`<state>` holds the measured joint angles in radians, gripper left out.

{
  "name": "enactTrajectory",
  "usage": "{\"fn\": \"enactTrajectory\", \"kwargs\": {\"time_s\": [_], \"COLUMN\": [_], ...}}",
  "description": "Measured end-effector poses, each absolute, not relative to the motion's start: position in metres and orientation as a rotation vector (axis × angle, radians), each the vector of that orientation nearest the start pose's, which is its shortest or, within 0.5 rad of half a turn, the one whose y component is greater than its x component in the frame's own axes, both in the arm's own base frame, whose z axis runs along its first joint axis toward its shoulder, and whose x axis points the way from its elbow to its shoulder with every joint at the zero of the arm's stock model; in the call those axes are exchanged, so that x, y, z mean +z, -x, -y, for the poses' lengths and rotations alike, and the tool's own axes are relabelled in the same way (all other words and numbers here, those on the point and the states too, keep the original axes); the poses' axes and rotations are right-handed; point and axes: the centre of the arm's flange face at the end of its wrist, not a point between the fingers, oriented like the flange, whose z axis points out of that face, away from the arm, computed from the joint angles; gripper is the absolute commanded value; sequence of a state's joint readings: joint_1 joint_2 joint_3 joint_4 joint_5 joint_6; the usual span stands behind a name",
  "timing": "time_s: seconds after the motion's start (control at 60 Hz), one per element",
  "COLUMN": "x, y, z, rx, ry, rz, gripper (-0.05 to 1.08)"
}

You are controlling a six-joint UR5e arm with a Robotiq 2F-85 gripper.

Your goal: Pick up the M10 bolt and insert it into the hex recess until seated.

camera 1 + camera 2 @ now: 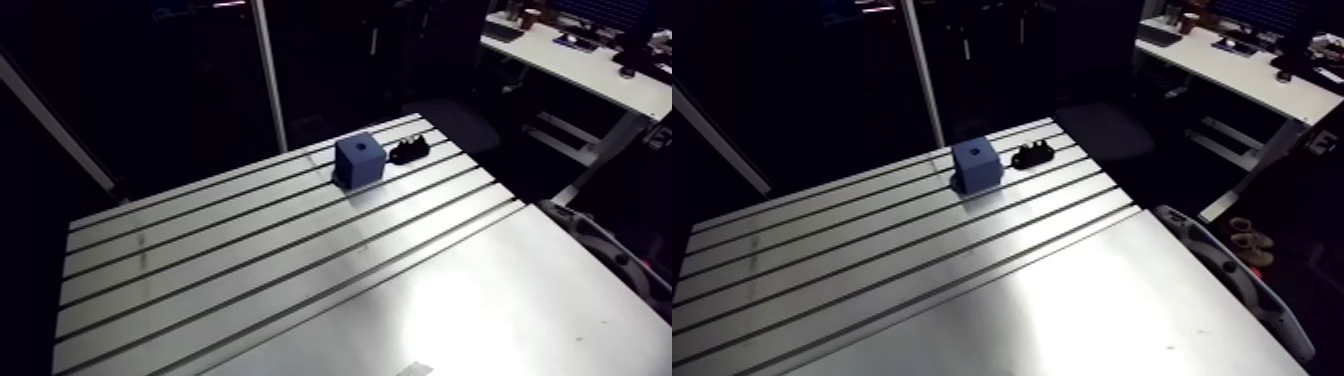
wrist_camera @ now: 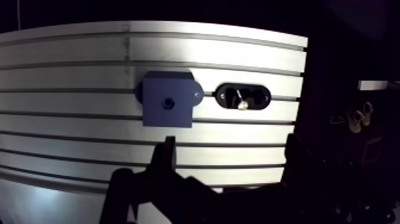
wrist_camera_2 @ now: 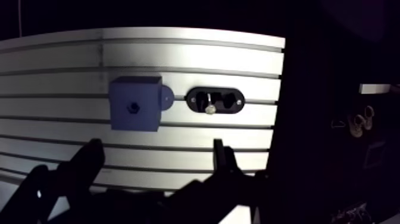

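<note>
In the wrist view only a pale end of the bolt (image 2: pixel 242 106) shows in the black holder (image 2: pixel 259 95), and the recess (image 2: pixel 168 103) is too small to tell its shape. The gripper (image 2: pixel 231 152) is a dark outline cut off by the edge. In the arm view the bolt cannot be made out, and the table (image 1: pixel 300 262) runs out of view.

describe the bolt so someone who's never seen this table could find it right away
On the slotted aluminium table, find the blue block with a hole in its top. Beside it sits a black oval holder. The bolt is the small pale metal piece resting in that holder, the only shiny item against the black.
</note>
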<state>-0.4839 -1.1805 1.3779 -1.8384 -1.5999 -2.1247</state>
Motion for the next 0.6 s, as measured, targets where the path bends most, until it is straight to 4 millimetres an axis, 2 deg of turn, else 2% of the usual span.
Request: {"fn": "enactTrajectory", "kwargs": {"time_s": [0.267, 0.433, 0.5, 0.6], "x": [0.370, 0.360, 0.356, 0.349], "y": [0.633, 0.627, 0.624, 0.623], "z": [-0.208, -0.225, -0.231, -0.239], "rx": [0.099, 0.075, 0.069, 0.062], "ry": [0.063, 0.032, 0.020, 0.008], "rz": [-3.216, -3.222, -3.222, -3.220], "gripper": [0.03, 0.11, 0.21, 0.26]}}
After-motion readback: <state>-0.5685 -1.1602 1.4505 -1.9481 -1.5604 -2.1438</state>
